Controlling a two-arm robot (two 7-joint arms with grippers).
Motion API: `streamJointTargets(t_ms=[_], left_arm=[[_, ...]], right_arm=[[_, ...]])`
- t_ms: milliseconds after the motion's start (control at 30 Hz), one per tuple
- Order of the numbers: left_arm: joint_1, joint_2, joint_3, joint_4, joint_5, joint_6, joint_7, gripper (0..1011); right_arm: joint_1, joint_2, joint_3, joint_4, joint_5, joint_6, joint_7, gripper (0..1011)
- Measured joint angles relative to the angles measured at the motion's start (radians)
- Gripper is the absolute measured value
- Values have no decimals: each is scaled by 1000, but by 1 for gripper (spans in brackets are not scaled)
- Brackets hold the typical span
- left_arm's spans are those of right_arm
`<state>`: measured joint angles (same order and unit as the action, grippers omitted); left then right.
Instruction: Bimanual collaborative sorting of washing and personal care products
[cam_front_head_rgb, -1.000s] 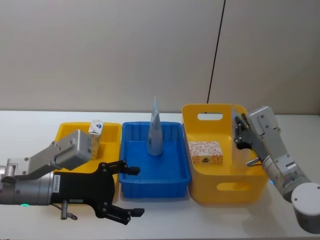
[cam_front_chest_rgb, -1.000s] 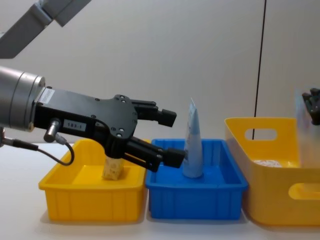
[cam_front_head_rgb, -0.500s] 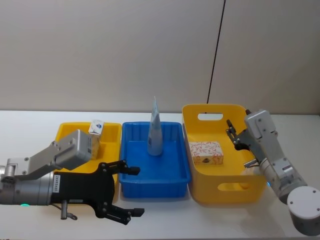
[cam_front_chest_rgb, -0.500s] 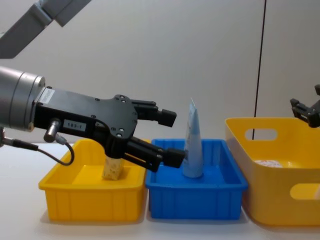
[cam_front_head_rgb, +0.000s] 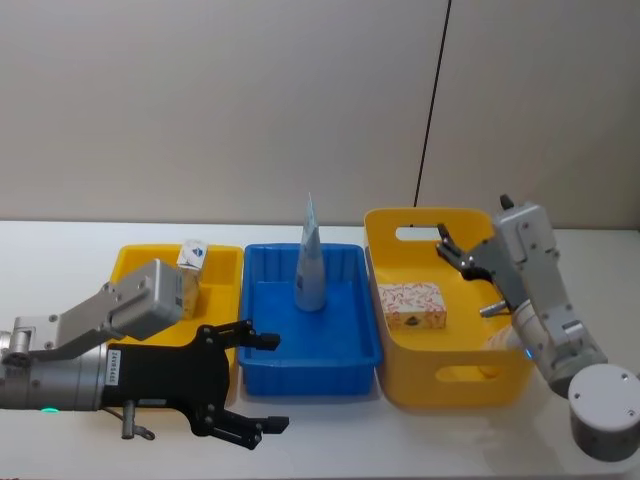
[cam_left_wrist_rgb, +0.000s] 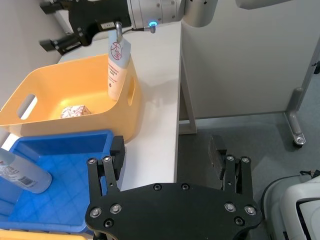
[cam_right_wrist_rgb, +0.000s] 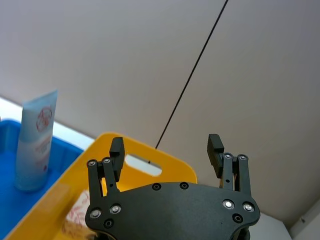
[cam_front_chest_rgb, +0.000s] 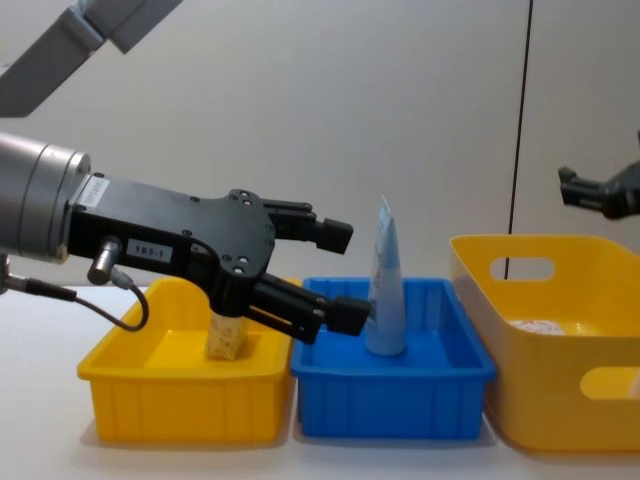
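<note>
We worked in a lab-like test room: a white table (cam_front_head_rgb: 60, 250) carried three plastic bins (cam_front_head_rgb: 310, 320) before a bare grey wall (cam_front_head_rgb: 220, 100) with a black cable (cam_front_head_rgb: 432, 100); grey floor (cam_left_wrist_rgb: 240, 135) and a stand's foot (cam_left_wrist_rgb: 295, 120) lay beside the table.

Silver-grey arms carry black tools (cam_front_head_rgb: 250, 382) with silver screws and thin cables.

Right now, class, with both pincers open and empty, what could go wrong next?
1. The tall pale-blue pouch stands upright on a narrow base in the blue bin; a nudge may topple it.
2. The right pincer, above the tall yellow bin, could clip its rim while descending for the floral carton.
</note>
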<state>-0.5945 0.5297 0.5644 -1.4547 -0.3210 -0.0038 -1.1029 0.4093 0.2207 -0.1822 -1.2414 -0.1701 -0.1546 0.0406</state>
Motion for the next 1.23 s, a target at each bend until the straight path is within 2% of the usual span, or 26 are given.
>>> streamJointTargets(t_ms=[300, 467, 500, 533, 733, 867, 900, 1067, 1233], left_arm=[[0, 0, 0, 0, 0, 0, 0, 1002], [0, 0, 0, 0, 0, 0, 0, 1002], [0, 0, 0, 0, 0, 0, 0, 1002], [0, 0, 0, 0, 0, 0, 0, 1001], [0, 0, 0, 0, 0, 0, 0, 1002], [0, 0, 0, 0, 0, 0, 0, 1002], [0, 0, 0, 0, 0, 0, 0, 1002], [0, 0, 0, 0, 0, 0, 0, 1001], [0, 0, 0, 0, 0, 0, 0, 1002]], right_arm=[[-10, -35, 31, -69, 70, 5, 26, 1000], [-54, -53, 52, -161, 121, 46, 49, 1000], [-75, -56, 58, -199, 136, 61, 55, 1000], [-75, -56, 58, -199, 136, 61, 55, 1000], [-176, -59, 72, -346, 188, 126, 83, 1000], [-256, -52, 76, -444, 212, 158, 99, 1000], [-293, -47, 77, -484, 217, 167, 104, 1000], [-393, -36, 78, -583, 222, 188, 108, 1000], [-488, -33, 75, -668, 206, 200, 92, 1000]])
